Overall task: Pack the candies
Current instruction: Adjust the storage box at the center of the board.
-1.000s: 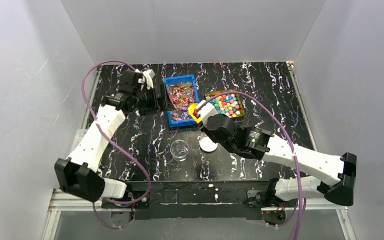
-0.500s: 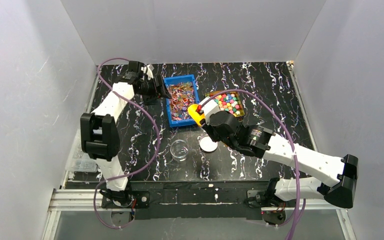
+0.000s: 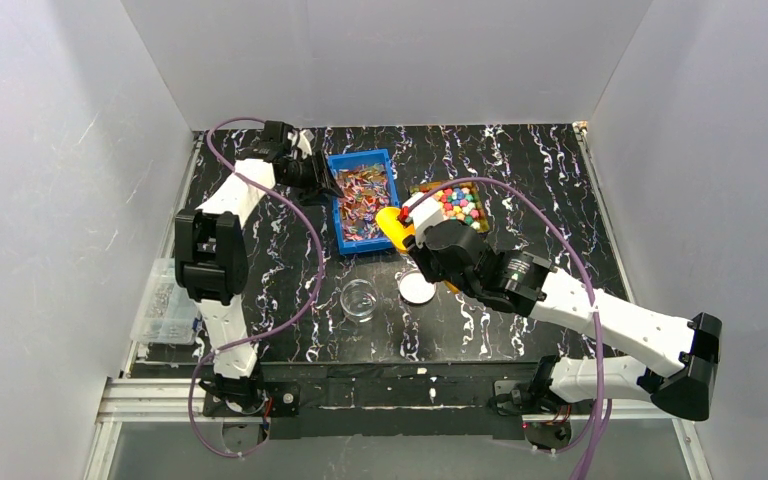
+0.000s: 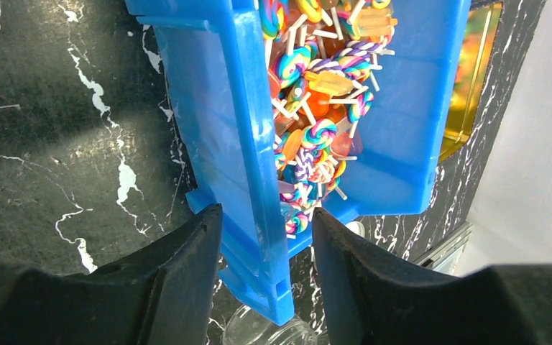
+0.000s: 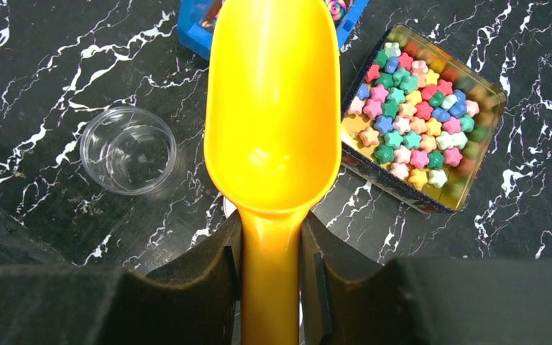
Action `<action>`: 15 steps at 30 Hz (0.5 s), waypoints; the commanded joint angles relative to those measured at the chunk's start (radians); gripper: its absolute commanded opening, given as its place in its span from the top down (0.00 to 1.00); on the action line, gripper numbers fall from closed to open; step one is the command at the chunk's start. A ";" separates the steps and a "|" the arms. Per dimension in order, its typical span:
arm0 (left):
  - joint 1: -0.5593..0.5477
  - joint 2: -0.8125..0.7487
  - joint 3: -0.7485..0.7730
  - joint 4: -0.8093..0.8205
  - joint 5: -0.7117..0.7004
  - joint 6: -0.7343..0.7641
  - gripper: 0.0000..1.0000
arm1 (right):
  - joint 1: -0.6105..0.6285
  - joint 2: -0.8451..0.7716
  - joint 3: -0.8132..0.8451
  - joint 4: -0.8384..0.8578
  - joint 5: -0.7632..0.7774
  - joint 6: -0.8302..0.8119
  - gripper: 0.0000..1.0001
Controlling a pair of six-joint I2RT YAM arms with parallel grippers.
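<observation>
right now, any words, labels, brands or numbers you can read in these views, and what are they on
No text can be read in any view.
blue bin: plain plastic, no label.
yellow scoop: no marking.
gold tin: dark band on its side wall, perhaps printed, too blurred to read.
clear cup: no print.
candies: no lettering visible.
</observation>
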 commanded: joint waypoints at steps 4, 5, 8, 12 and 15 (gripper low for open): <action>0.001 0.018 0.069 -0.014 0.065 0.013 0.60 | -0.010 -0.009 -0.011 0.047 -0.027 0.019 0.99; 0.001 0.025 0.073 -0.014 0.073 0.011 0.64 | -0.011 -0.009 -0.013 0.047 -0.029 0.021 0.99; 0.001 0.045 0.085 -0.013 0.100 0.000 0.74 | -0.011 -0.012 -0.022 0.046 -0.031 0.026 0.99; 0.001 0.047 0.075 -0.003 0.111 -0.007 0.79 | -0.012 -0.014 -0.032 0.045 -0.030 0.029 0.99; 0.001 0.040 0.062 0.002 0.117 -0.010 0.83 | -0.014 -0.009 -0.031 0.041 -0.033 0.029 0.99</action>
